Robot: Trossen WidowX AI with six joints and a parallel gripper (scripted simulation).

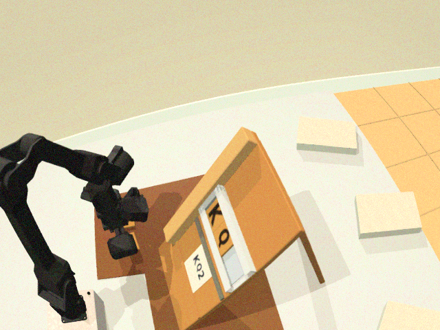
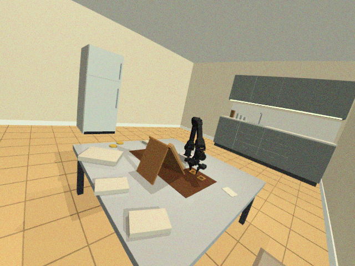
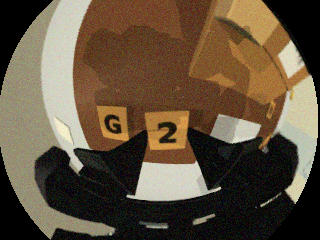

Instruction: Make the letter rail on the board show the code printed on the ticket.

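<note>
The sloped board (image 1: 273, 209) (image 2: 153, 160) carries a ticket (image 1: 190, 264) reading KQ2 and a clear-edged rail (image 1: 237, 230). In the rail, the K tile (image 1: 215, 214) is at the upper end and the Q tile (image 1: 224, 237) is against it; the lower part of the rail is empty. My gripper (image 1: 128, 229) (image 2: 193, 169) (image 3: 168, 131) is shut on the 2 tile (image 3: 167, 137) (image 2: 192, 172), low at the brown mat. Whether the tile touches the mat is unclear. The G tile (image 3: 113, 123) (image 2: 201, 177) lies beside it, outside the left finger.
The brown mat (image 1: 110, 266) (image 2: 186, 192) reaches under the board. Several cream blocks (image 1: 326, 133) (image 1: 387, 213) (image 2: 148, 221) stand along the table edge behind the board. A pale card (image 2: 229, 191) (image 3: 63, 130) lies past the mat. Two yellow discs (image 2: 113, 145) (image 2: 120, 142) lie near the far-left corner.
</note>
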